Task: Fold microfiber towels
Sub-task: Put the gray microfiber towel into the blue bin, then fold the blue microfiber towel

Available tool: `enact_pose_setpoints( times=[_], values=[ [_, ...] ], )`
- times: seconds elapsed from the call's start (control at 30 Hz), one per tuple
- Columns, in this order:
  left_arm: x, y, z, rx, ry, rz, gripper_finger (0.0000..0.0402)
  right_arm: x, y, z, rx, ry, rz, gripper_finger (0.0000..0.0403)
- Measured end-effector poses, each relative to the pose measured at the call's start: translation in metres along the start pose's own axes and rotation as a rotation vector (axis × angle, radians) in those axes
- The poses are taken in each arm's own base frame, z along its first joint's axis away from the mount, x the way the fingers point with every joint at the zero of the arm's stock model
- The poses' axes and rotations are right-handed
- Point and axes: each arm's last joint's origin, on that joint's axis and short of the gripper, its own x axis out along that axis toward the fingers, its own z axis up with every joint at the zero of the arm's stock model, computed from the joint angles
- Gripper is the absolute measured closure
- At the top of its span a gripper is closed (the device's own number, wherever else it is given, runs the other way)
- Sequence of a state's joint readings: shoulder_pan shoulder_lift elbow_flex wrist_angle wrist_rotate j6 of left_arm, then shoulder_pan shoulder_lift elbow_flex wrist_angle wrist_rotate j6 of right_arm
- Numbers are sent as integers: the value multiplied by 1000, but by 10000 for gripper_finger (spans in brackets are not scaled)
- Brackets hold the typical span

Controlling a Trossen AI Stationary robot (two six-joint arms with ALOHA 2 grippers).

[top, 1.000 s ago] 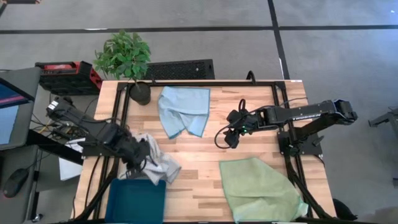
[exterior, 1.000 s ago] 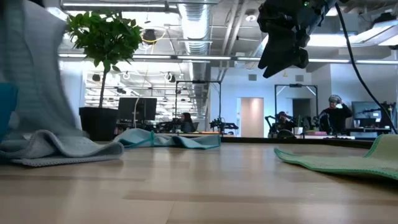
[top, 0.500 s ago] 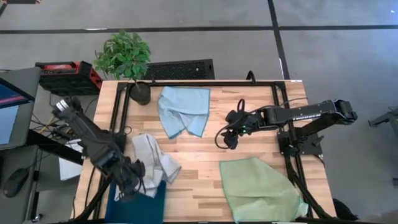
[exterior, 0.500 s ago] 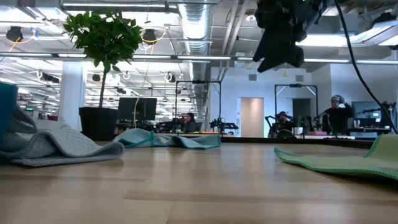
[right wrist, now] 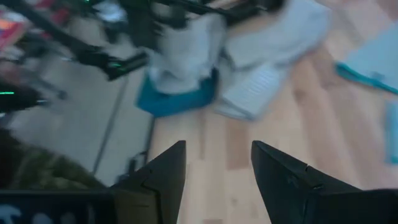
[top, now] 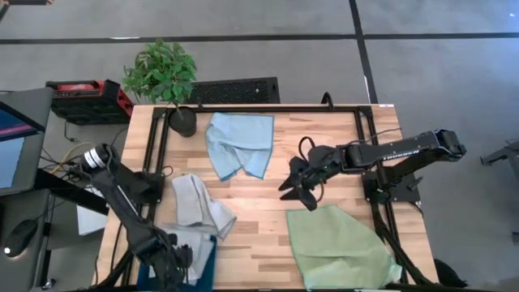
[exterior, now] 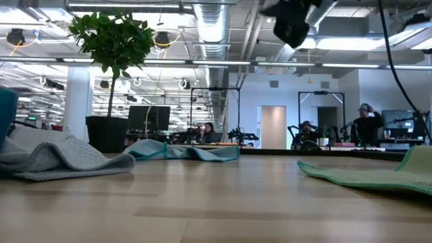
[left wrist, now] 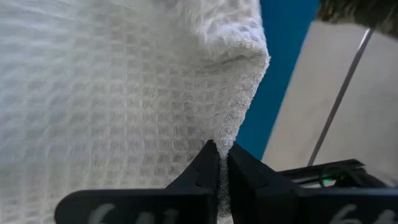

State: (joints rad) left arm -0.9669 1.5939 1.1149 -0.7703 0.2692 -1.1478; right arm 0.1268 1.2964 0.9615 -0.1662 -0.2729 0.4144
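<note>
Since the earlier frame the left gripper (top: 174, 261) has swung to the bench's near-left corner over the blue bin (top: 204, 258), fingers (left wrist: 202, 171) pinched on a grey towel (left wrist: 112, 93). Another grey towel (top: 199, 204) lies beside the bin. The right gripper (top: 298, 188), fingers apart, hovers between the blue towel (top: 237, 142) and green towel (top: 336, 247).

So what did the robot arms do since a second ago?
The left gripper, shut on a grey towel, swung from the table's left side toward the near edge, carrying that towel over the blue bin. The other grey towel now lies flatter on the table. The right gripper, open and empty, moved a little toward the green towel. The light blue towel and the plant stayed put.
</note>
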Motion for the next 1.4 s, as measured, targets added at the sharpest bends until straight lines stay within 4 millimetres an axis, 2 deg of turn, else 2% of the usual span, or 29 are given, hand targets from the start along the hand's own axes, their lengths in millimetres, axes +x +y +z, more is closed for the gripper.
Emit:
enact_pose_setpoints(
  times=[0.17, 0.37, 0.63, 0.9, 1.07, 1.23, 1.4],
  values=[
    [17, -7, 2, 41, 5, -11, 401, 2, 13, 4, -47, -48, 102, 198],
    [22, -6, 4, 44, -22, 15, 395, 3, 18, 2, -57, -45, 119, 198],
    [24, -6, 5, 24, -37, 25, 352, 3, 19, 2, -55, -39, 131, 198],
    [24, -5, 6, -5, -49, 33, 290, 3, 20, 1, -57, -29, 145, 198],
    [23, -3, 5, -18, -32, 46, 275, 3, 19, 1, -57, -35, 135, 198],
    [-6, 4, -2, -25, -63, 54, 273, 2, 16, 4, -137, -56, 123, 198],
    [-56, 29, -13, -156, -218, 136, 273, 1, 14, 8, -235, -116, 63, 198]
  ],
)
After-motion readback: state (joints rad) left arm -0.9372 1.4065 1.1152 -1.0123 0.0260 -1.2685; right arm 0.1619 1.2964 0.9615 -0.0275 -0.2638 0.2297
